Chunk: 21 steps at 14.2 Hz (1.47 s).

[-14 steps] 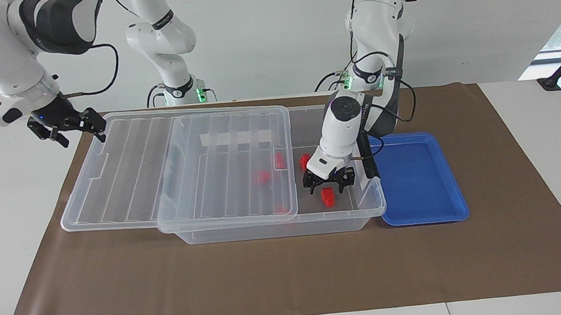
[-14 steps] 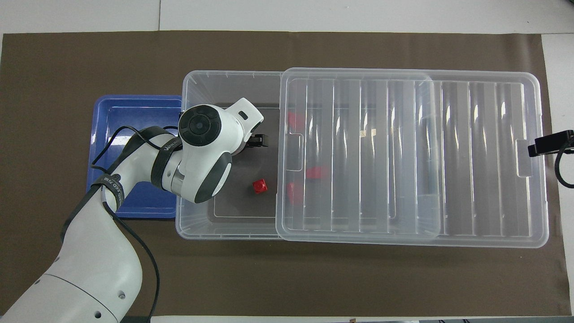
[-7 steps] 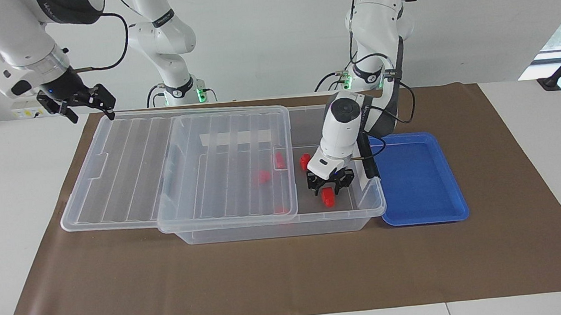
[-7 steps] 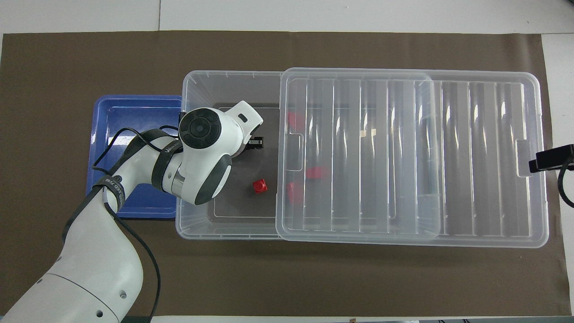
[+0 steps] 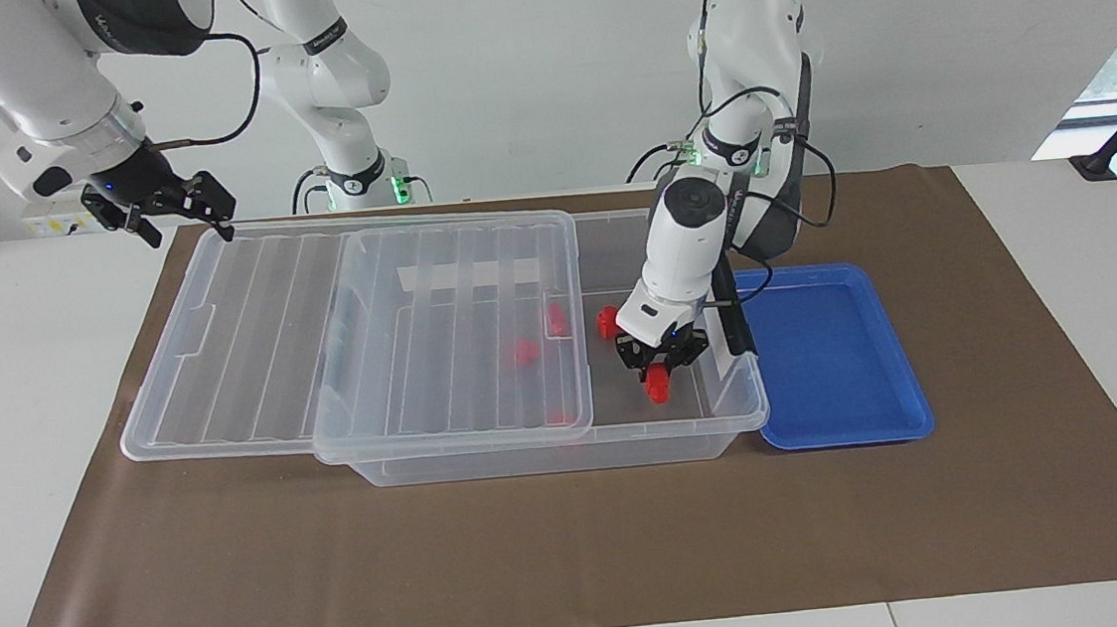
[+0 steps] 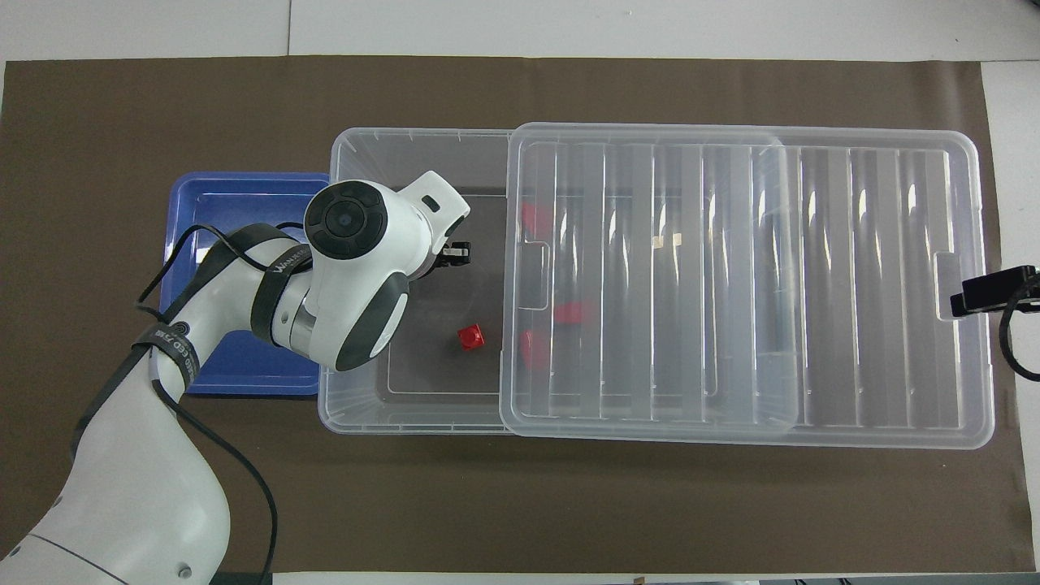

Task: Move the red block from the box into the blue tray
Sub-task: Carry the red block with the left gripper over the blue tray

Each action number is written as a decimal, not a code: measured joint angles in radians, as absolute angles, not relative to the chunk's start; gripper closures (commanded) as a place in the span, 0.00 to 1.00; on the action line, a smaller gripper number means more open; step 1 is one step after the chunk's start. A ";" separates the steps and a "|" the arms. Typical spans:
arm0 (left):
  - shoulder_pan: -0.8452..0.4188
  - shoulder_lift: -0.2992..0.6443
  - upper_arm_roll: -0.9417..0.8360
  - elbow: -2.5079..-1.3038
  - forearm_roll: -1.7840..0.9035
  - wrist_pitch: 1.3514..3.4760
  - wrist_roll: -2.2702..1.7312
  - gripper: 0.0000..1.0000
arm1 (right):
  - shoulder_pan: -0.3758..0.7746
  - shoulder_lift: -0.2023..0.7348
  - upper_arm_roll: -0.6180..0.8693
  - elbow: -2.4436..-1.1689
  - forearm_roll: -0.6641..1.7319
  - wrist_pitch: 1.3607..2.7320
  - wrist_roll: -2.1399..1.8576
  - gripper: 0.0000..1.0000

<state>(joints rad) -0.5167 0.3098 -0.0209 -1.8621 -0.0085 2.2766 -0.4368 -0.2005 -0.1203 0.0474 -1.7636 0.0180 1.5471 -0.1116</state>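
The clear box (image 5: 550,454) stands mid-table with its ribbed lid (image 5: 322,342) slid toward the right arm's end, so the end by the blue tray (image 5: 821,353) is uncovered. My left gripper (image 5: 660,373) is inside that uncovered end, shut on a red block (image 5: 659,386) and holding it just above the box floor. In the overhead view the wrist hides the held block and only a finger (image 6: 455,254) shows. My right gripper (image 5: 182,212) hangs open and empty in the air over the middle of the lid's short edge at the right arm's end.
Another red block (image 5: 607,323) lies uncovered on the box floor (image 6: 470,337). More red blocks (image 6: 574,312) lie under the lid. The blue tray (image 6: 236,203) touches the box's short end and holds nothing. Brown paper (image 5: 577,551) covers the table.
My left gripper closed on the red block and raised it a little. My right gripper rose and drew back toward the robots.
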 measured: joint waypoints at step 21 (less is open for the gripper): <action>-0.181 -0.042 -0.006 -2.072 0.002 2.131 -0.072 1.00 | -0.146 -0.130 -0.011 -1.767 -0.014 1.559 -0.112 0.00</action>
